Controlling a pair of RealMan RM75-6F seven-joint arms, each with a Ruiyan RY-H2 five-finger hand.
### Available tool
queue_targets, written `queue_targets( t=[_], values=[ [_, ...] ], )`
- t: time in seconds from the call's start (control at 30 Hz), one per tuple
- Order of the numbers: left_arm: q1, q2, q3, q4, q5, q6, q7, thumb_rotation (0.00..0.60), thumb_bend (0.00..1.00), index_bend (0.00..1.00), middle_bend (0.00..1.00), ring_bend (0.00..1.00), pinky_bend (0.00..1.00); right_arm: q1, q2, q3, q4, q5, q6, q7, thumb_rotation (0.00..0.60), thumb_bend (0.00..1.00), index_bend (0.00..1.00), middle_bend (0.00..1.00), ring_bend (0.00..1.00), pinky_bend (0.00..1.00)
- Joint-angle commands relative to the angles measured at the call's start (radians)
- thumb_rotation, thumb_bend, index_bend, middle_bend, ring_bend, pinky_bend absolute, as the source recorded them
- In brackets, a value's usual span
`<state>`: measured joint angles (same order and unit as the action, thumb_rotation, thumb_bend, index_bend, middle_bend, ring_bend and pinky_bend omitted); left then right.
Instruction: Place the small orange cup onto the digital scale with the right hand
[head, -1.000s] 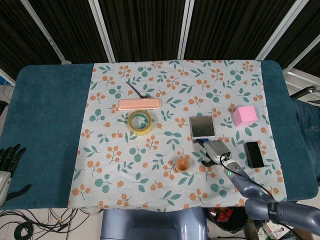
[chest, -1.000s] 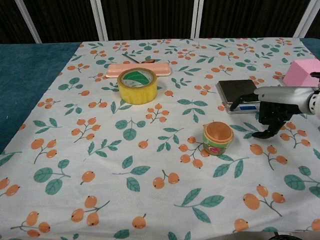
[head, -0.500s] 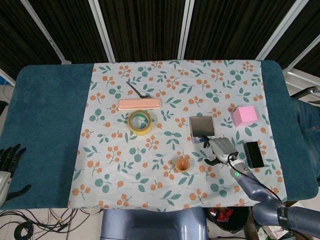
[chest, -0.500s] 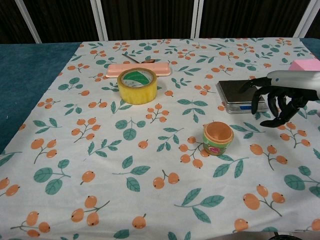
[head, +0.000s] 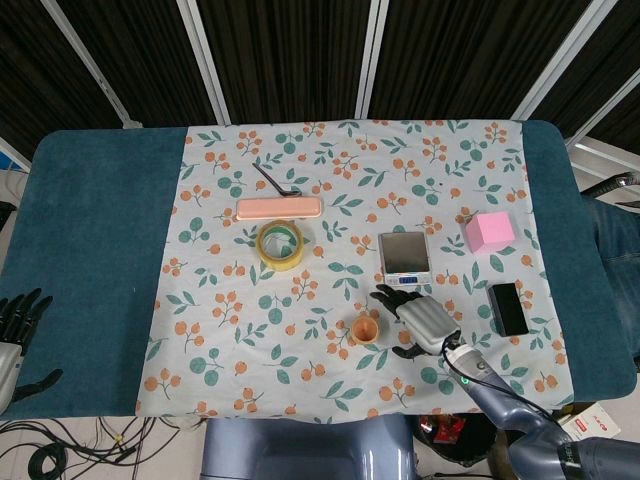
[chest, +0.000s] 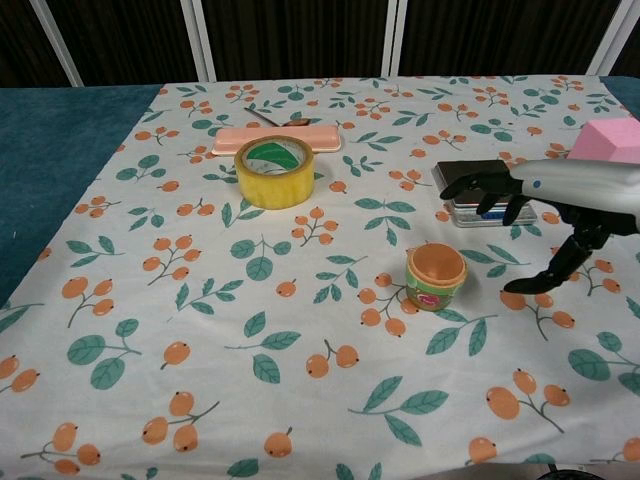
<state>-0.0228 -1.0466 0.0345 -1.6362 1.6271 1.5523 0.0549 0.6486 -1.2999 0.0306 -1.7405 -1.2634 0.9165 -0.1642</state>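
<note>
The small orange cup (head: 366, 329) (chest: 436, 277) stands upright on the floral cloth, a little in front of the digital scale (head: 405, 254) (chest: 484, 195). My right hand (head: 416, 318) (chest: 545, 210) hovers open just right of the cup, fingers spread toward it and thumb apart below, touching nothing. In the chest view its fingers overlap the scale's front edge. My left hand (head: 14, 330) hovers open at the table's far left edge, away from everything.
A yellow tape roll (head: 281, 244) (chest: 275, 171), a peach flat case (head: 279, 207) and a dark pen-like tool (head: 275, 181) lie at the left middle. A pink cube (head: 490, 231) (chest: 604, 139) and a black phone-like block (head: 507, 308) sit to the right.
My right hand has swung from beside the scale up and left toward the cup, and its fingers have spread wider. The cup and the left hand have not moved.
</note>
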Motion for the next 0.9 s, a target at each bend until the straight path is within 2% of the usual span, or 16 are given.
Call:
queue_targets(
  t=[0.03, 0.3, 0.53, 0.67, 0.77, 0.9],
  values=[
    [0.000, 0.000, 0.000, 0.000, 0.000, 0.000, 0.000, 0.600, 0.12, 0.00, 0.00, 0.00, 0.06, 0.001, -0.019, -0.005, -0.008, -0.015, 0.000, -0.011, 0.600, 0.14, 0.10, 0.04, 0.17, 0.23],
    [-0.001, 0.003, 0.000, -0.002, -0.003, -0.004, -0.003, 0.600, 0.12, 0.00, 0.00, 0.00, 0.06, 0.014, -0.088, 0.004, 0.020, -0.011, -0.006, -0.056, 0.600, 0.14, 0.10, 0.07, 0.20, 0.23],
    [-0.002, 0.004, -0.001, -0.004, -0.008, -0.008, -0.005, 0.600, 0.12, 0.01, 0.00, 0.00, 0.06, 0.027, -0.144, 0.016, 0.056, 0.007, -0.011, -0.092, 0.600, 0.14, 0.10, 0.13, 0.26, 0.23],
    [-0.002, 0.005, -0.001, -0.005, -0.008, -0.009, -0.005, 0.600, 0.12, 0.01, 0.00, 0.00, 0.06, 0.034, -0.166, 0.029, 0.076, 0.020, -0.014, -0.093, 0.600, 0.15, 0.14, 0.18, 0.32, 0.27],
    [-0.002, 0.006, -0.001, -0.006, -0.010, -0.010, -0.006, 0.600, 0.12, 0.01, 0.00, 0.00, 0.06, 0.038, -0.178, 0.035, 0.094, 0.030, -0.019, -0.094, 0.600, 0.24, 0.21, 0.27, 0.40, 0.37],
    [-0.003, 0.006, -0.001, -0.007, -0.011, -0.012, -0.006, 0.600, 0.12, 0.01, 0.00, 0.00, 0.07, 0.038, -0.183, 0.034, 0.101, 0.033, -0.018, -0.100, 0.600, 0.46, 0.34, 0.43, 0.54, 0.54]
  ],
)
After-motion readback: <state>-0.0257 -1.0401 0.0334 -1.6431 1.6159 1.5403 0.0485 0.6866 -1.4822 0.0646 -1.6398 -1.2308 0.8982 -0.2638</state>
